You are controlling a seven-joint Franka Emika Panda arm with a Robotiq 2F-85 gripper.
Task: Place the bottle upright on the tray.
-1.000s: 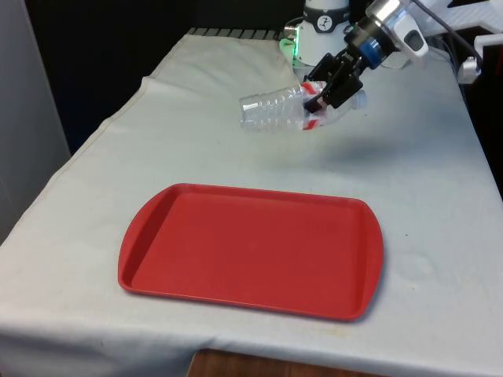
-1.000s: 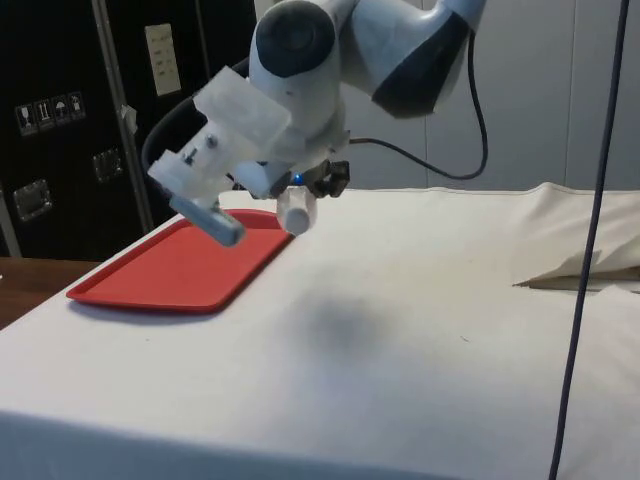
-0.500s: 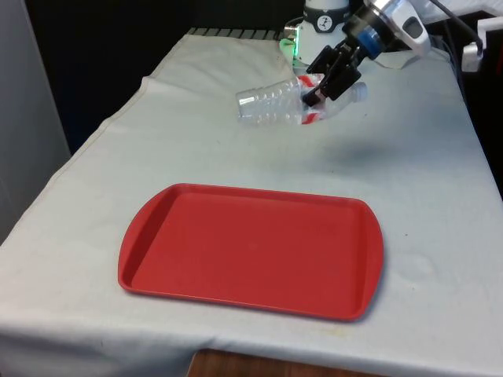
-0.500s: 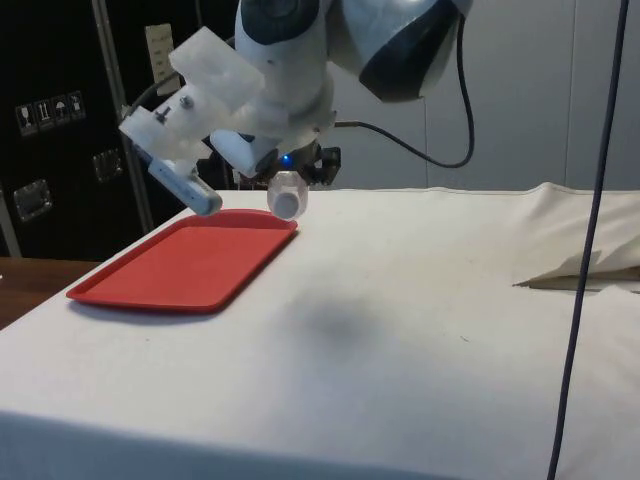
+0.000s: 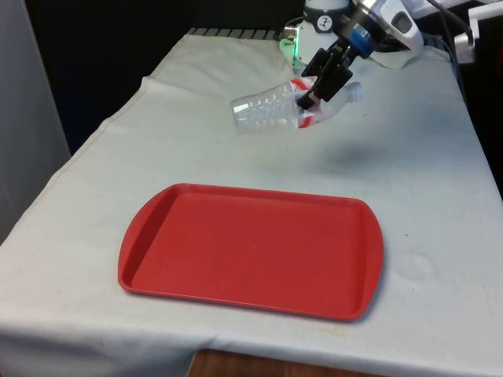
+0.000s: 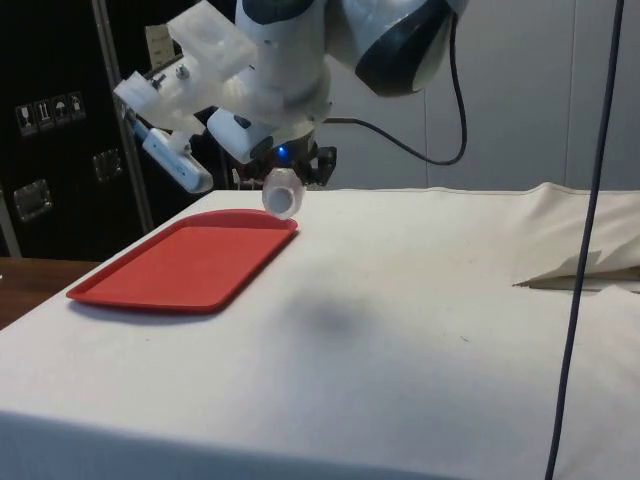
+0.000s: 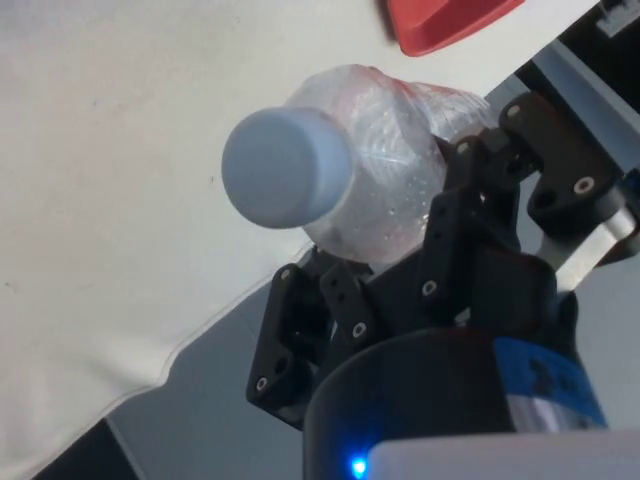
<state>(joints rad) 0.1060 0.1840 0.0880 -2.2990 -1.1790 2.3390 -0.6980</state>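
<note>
1. Front view gives me the tabletop (image 5: 189, 141) first, under its white cloth; every place below I give relative to the red tray.
2. I see the red tray (image 5: 250, 250) lying flat on the cloth at the near end of the tabletop, with nothing on it. In the side view the tray (image 6: 180, 266) lies below and to the left of the arm, and in the wrist view one corner of it (image 7: 445, 20) shows past the bottle.
3. I have the white arm (image 6: 290, 60) reaching out at the far end of the tabletop, well beyond the tray's far edge.
4. I see the bottle (image 5: 275, 106), clear plastic with a red and white label and a pale cap, hanging in the air above the cloth, well apart from the tray and past its far edge. It lies close to horizontal, base towards the front view's left, cap end a little higher. In the side view the cap (image 6: 281, 192) faces the camera, clear of the cloth.
5. I read the jaws (image 5: 313, 86) as clamped on the bottle around its middle; in the wrist view the black fingers (image 7: 470, 215) press on the bottle (image 7: 385, 170) well behind the cap (image 7: 287, 167).
</note>
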